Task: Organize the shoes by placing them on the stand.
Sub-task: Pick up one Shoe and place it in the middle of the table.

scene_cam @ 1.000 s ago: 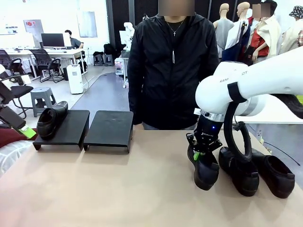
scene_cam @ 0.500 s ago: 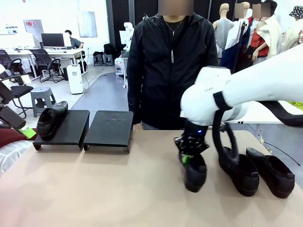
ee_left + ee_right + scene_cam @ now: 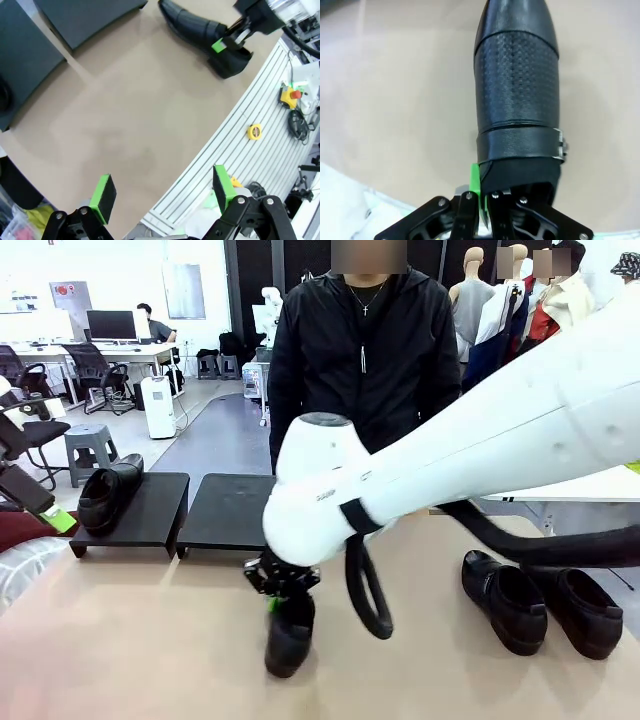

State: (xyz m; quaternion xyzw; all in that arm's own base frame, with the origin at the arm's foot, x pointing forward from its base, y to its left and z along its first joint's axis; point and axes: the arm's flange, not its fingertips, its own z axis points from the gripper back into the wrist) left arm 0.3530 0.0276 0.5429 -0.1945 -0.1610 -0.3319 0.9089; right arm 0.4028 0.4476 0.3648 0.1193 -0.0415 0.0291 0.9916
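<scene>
Front view told the story: over the last second the right claw (image 3: pixel 283 585) swept from the robot's right side of the desk (image 3: pixel 140 640), where it had hung beside the two waiting shoes (image 3: pixel 505 602), clear across the middle, and the carried shoe (image 3: pixel 290 635) went with it. That shoe hung roughly level, low over the desk, in front of the stand (image 3: pixel 235 512) and just short of its empty right panel; whether the toe brushed the surface I could not tell. From the right wrist camera the claw was pinching the back rim of the shoe's opening, one green pad (image 3: pixel 475 184) pressed on the outside of the heel, jaws nearly together on the leather. The left claw (image 3: pixel 162 192) hung spread wide and empty, high over the near edge of the desk, looking down on the transfer. One resting shoe (image 3: pixel 108 495) already sat on the left panel, toe pointing away from the robot. So, as I read it, the haul was mostly done for shoe number two: what remained was a set-down on the desk, likely in front of the empty panel, with the waiting pair still untouched at the right.
</scene>
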